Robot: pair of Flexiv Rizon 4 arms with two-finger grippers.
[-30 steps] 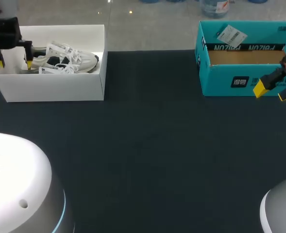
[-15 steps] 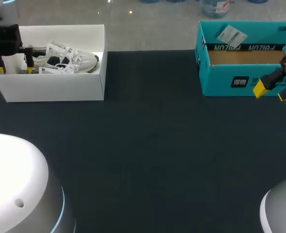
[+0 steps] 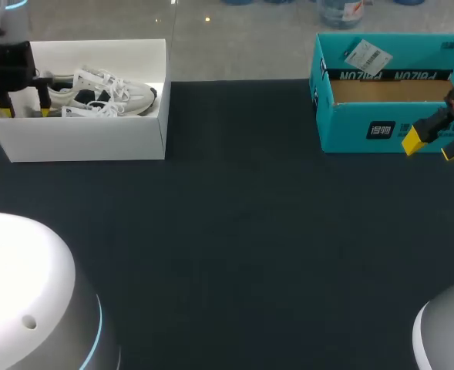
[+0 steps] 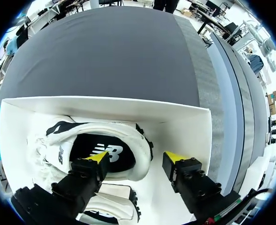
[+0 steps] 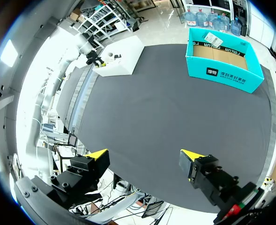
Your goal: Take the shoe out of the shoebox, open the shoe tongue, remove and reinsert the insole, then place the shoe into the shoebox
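White shoebox [image 3: 88,139] at the far left corner of the dark tabletop [image 3: 234,231], lid off. A white laced shoe [image 3: 103,94] lies inside upright, toe toward the middle of the tabletop and heel toward the left edge. My left gripper [image 3: 25,112] hangs down into the box at the heel end. In the left wrist view its jaws stand wide, with one yellow tip over the dark insole just inside the shoe's [image 4: 95,132] collar and the other outside the heel, over bare box floor. I judge that I set it there to pinch the heel wall and lift the shoe out; no pinch is made yet. A second shoe [image 4: 110,211] lies under the gripper [image 4: 137,159], beside the first one. My right gripper [image 3: 433,146] is parked at the tabletop's right edge, just in front of an open teal box [image 3: 350,127], jaws wide and holding nothing, well apart from the shoebox so the lift has room
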